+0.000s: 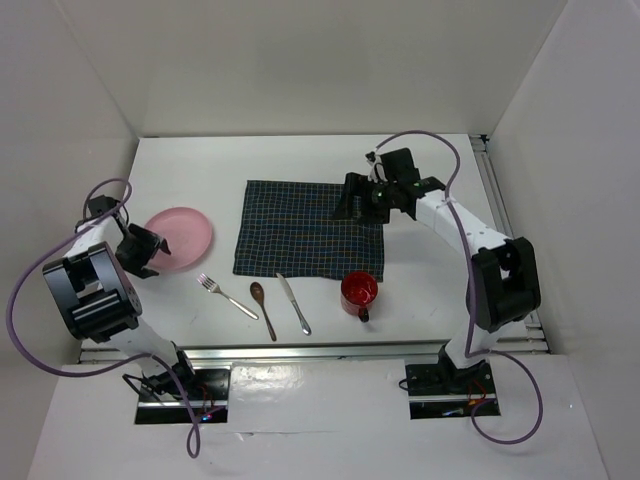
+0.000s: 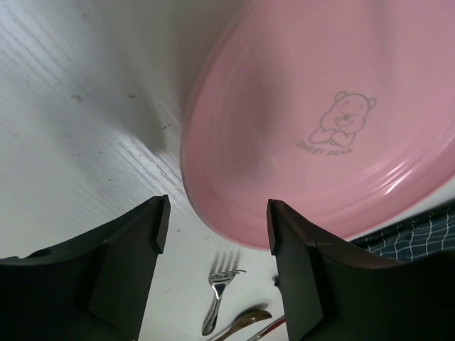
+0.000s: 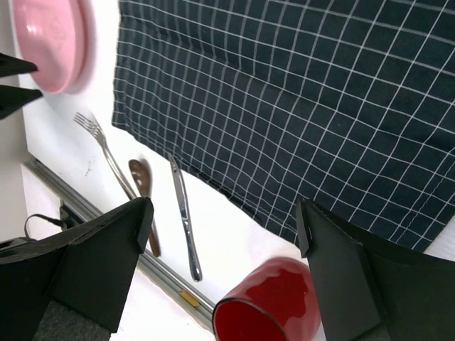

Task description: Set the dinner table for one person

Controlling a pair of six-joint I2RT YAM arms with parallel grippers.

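Observation:
The white dinner table (image 1: 430, 290) holds a pink plate (image 1: 180, 238) at the left and a dark checked mat (image 1: 308, 230) in the middle. A fork (image 1: 226, 296), a brown spoon (image 1: 264, 308) and a knife (image 1: 294, 303) lie side by side in front of the mat. A red mug (image 1: 359, 291) stands at the mat's near right corner. My left gripper (image 1: 140, 250) is open at the plate's left rim (image 2: 320, 121), holding nothing. Over the mat's right part (image 3: 284, 92), my right gripper (image 1: 352, 198) hangs open and empty.
Silver rails run along the table's near edge (image 1: 300, 350) and right edge (image 1: 495, 190). White walls enclose the back and both sides. The mug (image 3: 274, 305), knife (image 3: 183, 213) and fork (image 3: 103, 145) show below the right gripper (image 3: 222, 227).

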